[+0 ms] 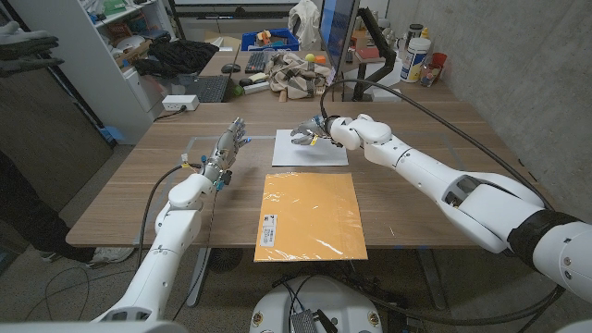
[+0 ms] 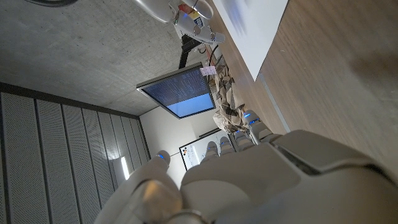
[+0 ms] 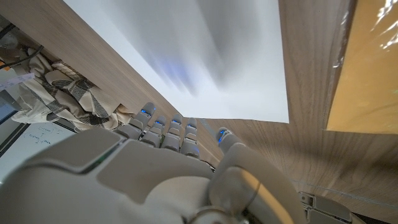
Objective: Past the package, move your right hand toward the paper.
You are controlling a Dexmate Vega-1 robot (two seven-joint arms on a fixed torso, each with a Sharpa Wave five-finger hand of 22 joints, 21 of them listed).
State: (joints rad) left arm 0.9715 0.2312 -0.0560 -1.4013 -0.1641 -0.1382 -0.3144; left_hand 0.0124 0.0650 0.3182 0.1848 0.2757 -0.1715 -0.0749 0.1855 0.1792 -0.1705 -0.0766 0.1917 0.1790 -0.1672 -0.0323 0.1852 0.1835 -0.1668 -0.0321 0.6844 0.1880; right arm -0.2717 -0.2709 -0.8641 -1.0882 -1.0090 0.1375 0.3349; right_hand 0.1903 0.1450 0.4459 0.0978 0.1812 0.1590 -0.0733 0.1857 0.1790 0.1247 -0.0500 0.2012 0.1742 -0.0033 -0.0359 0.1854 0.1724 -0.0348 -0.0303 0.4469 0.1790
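Over the far edge of the paper, the right hand hangs with fingers loosely apart, holding nothing, already beyond the package, which lies toward six o'clock. The paper sits directly beneath it, apparently untouched. At nine o'clock, the left hand waits, fingers extended.

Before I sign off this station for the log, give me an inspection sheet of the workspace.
Surface: wooden table, bare wood around the items.
Job's things: orange package near the front edge; white paper beyond it, apart.
Clutter: white socket box with a black cable at the far left corner.
Hands: right hand over the paper, holding nothing; left hand open, left of the paper.
Cables: black cable along the right arm.
Surroundings: cluttered desk behind, monitor, shelves.
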